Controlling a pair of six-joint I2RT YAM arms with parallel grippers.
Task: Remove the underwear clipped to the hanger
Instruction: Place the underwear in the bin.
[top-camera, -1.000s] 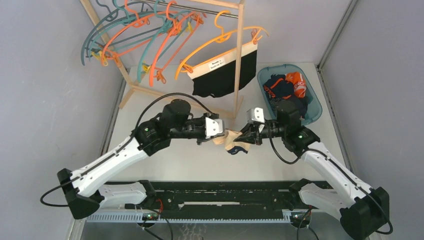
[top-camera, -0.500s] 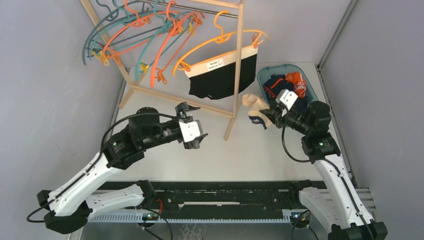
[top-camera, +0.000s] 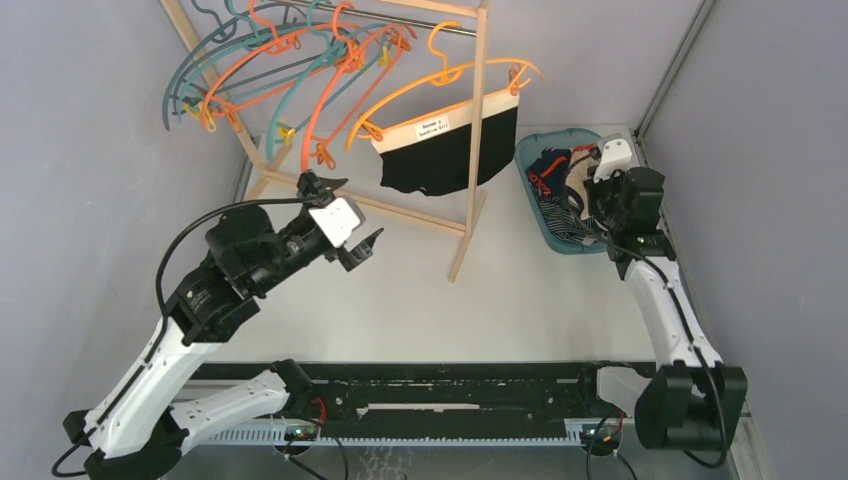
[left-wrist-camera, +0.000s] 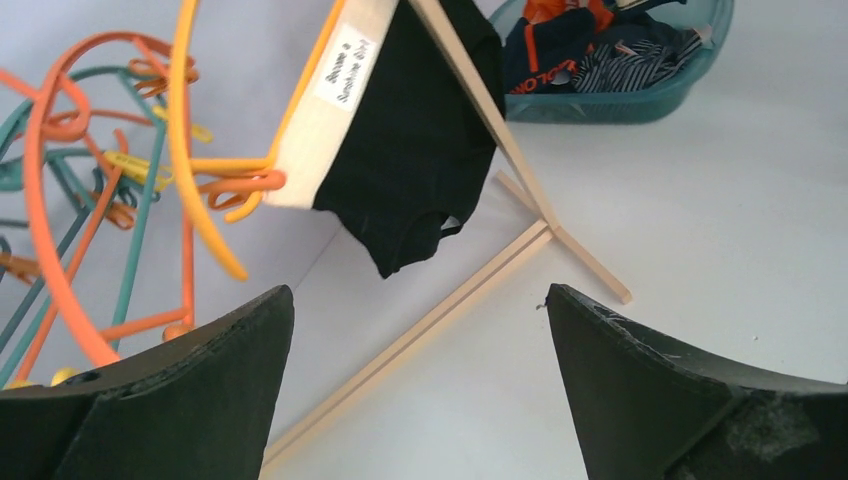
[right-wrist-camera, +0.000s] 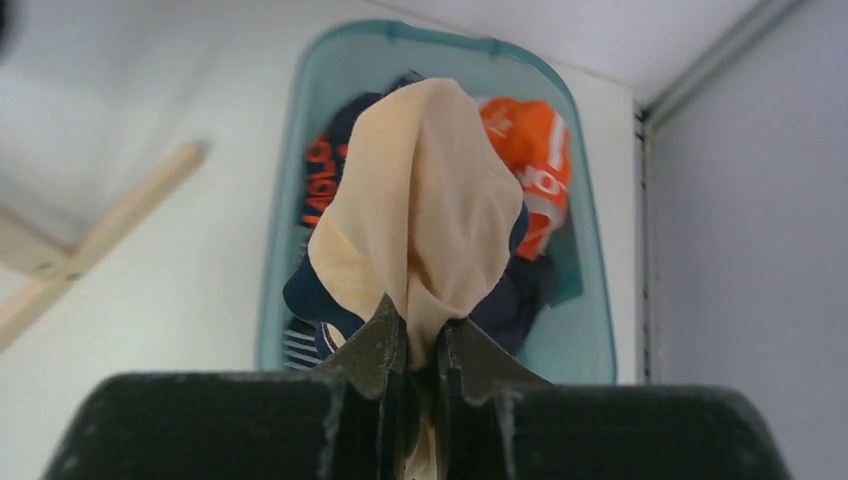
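- The right pincer (right-wrist-camera: 422, 325) is clenched on a fold of the beige briefs (right-wrist-camera: 425, 200), with the cloth bunched upward between its fingertips.
- In the right wrist view, the beige briefs hang over the teal basket (right-wrist-camera: 283, 200), which sits at the far right corner of the tabletop (top-camera: 500, 310).
- Inside the basket lie a navy pair with orange trim (top-camera: 548, 165), a navy pair with thin pale stripes (top-camera: 562, 212) and an orange piece (right-wrist-camera: 525, 150), all heaped together.
- The left pincer (left-wrist-camera: 417, 300) is released, its two dark fingers (left-wrist-camera: 160, 390) spread wide with nothing between them.
- It hangs above the tabletop near the foot of the wooden rack (top-camera: 478, 120), to the left of the black briefs (top-camera: 445, 150) and apart from them.
- The black briefs hang from a yellow-orange hanger (top-camera: 440, 75) on the rack's rail. Clips at both ends grip their pale waistband, which carries a small white label.
- A cluster of bare teal and orange hangers (top-camera: 270, 70) fills the left part of the rail, well apart from the right pincer.
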